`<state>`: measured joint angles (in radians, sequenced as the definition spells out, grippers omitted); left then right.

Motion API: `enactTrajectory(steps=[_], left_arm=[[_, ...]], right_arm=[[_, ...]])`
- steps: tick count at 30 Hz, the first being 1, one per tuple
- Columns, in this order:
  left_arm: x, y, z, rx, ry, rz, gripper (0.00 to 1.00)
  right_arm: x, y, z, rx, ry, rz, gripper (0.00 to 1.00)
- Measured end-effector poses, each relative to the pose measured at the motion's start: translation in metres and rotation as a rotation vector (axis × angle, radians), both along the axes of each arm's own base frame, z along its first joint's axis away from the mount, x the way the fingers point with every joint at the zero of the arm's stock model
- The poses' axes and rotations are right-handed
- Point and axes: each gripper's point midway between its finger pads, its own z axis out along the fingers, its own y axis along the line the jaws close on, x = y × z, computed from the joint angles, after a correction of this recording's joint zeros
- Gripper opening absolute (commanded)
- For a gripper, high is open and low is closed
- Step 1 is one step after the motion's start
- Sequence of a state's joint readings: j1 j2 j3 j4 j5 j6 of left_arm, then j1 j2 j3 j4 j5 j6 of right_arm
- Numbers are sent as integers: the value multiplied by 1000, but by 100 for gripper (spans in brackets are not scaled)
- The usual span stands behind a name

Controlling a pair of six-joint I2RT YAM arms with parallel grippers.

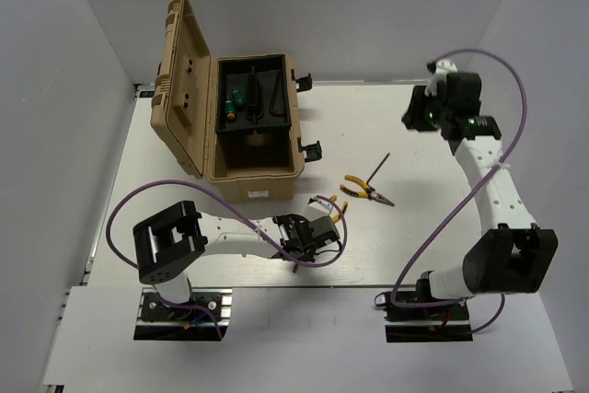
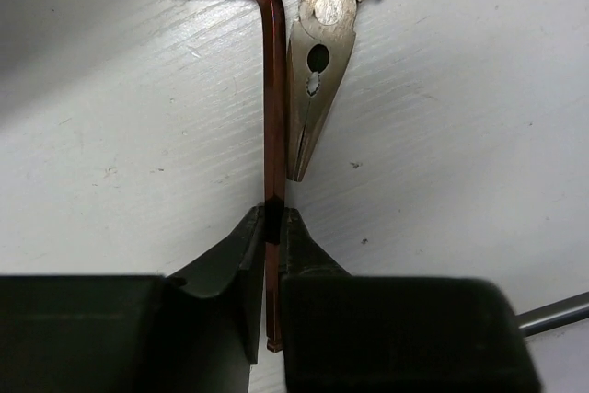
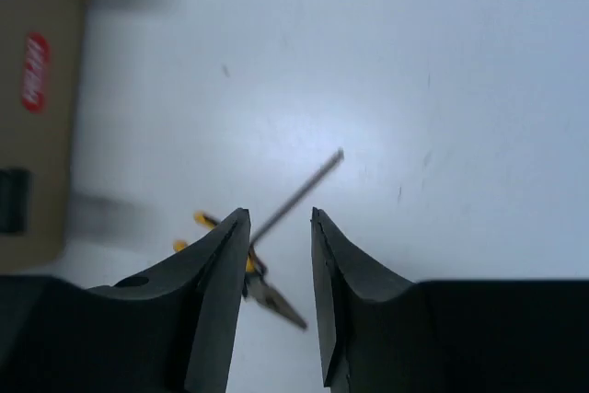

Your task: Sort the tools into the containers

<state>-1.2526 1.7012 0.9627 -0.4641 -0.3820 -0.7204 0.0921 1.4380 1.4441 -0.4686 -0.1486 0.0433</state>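
Observation:
The tan toolbox [image 1: 253, 167] stands open at the far left. Its black tray holds two green screwdrivers [image 1: 236, 103]. My left gripper [image 1: 308, 236] is low at the table in front of the toolbox. In the left wrist view it [image 2: 273, 218] is shut on the long shank of a hex key [image 2: 273, 89], which looks level with the table. The nose of a pair of pliers [image 2: 313, 89] lies right beside the key. A second pair of pliers [image 1: 366, 190] and a second hex key [image 1: 380, 168] lie mid-table. My right gripper [image 1: 416, 115] hangs high above them, open and empty [image 3: 279, 216].
The toolbox lid [image 1: 179, 80] stands upright on the left, with black latches [image 1: 313, 149] sticking out to the right. A purple cable [image 1: 317, 260] loops round my left wrist. White walls close in the table's left, far and right sides.

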Motion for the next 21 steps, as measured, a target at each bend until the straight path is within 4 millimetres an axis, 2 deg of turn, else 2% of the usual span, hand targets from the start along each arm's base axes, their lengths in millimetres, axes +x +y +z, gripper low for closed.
enactTrajectory(steps=[2,5,6,7,10,12,18,21], left_arm=[[-1,1,1,6,-6,0,0],[-2,11,3,45,-12,-3,0],[-5,19,4,77,-7,-7,0],[-7,28,5,110,-4,-11,0],[-8,44,23,167,-10,-34,0],[-6,39,49,129,-35,-64,0],[10,-8,171,-170,-184,-172,0],[22,-18,221,-256,-277,-190,0]], right_arm=[[-24,-21,-44,-6,102,-45,44],[-64,-27,-100,5,263,-57,67],[-72,-28,-110,13,288,-60,73],[-81,-29,-119,24,317,-60,75],[-94,-35,-133,56,356,-77,70],[-99,-38,-141,80,381,-91,67],[-103,-39,-156,131,439,-90,63],[-104,-37,-157,148,440,-78,62]])
